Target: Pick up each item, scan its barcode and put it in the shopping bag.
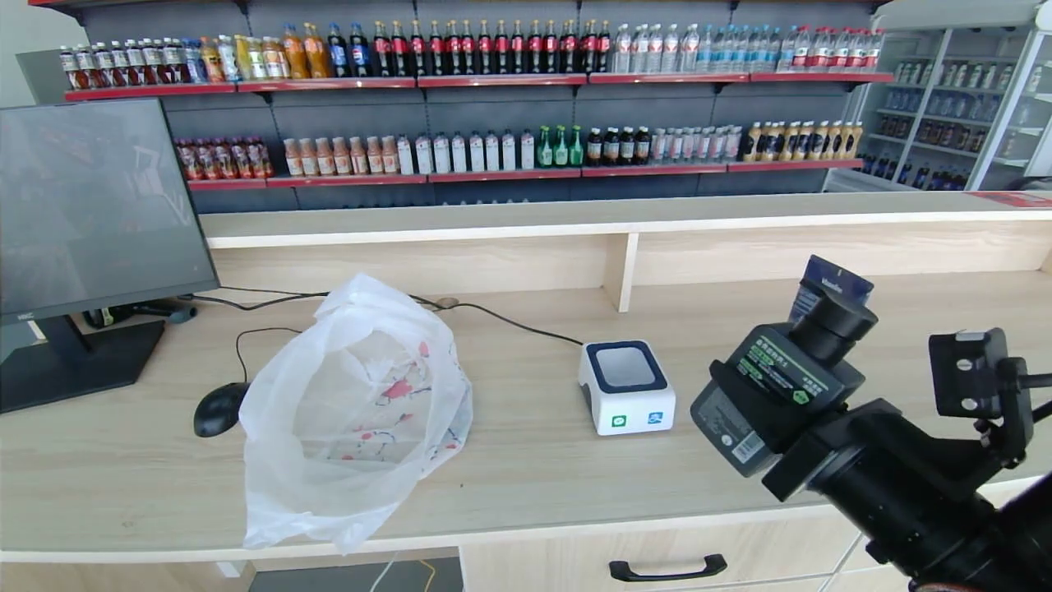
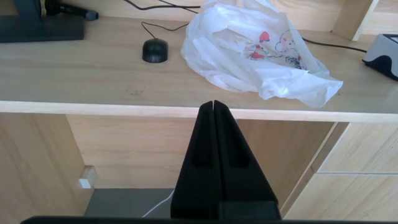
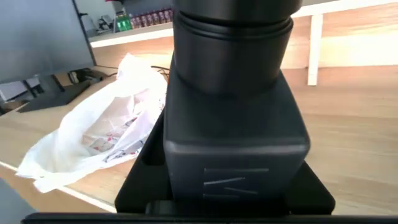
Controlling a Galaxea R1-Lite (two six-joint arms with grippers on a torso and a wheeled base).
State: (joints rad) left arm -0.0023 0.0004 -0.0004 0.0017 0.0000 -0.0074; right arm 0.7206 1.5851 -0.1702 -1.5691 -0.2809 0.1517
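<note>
One bottle (image 1: pixel 772 370) is clenched in our right gripper (image 1: pixel 814 436), the left gripper (image 2: pixel 213 124) closed on nothing; next we show its barcode (image 1: pixel 747 447) to the scanner (image 1: pixel 626 386).

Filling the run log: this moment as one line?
right gripper: shut on black bottle, right of scanner | left gripper: shut, below counter edge | shopping bag: left of scanner
</note>
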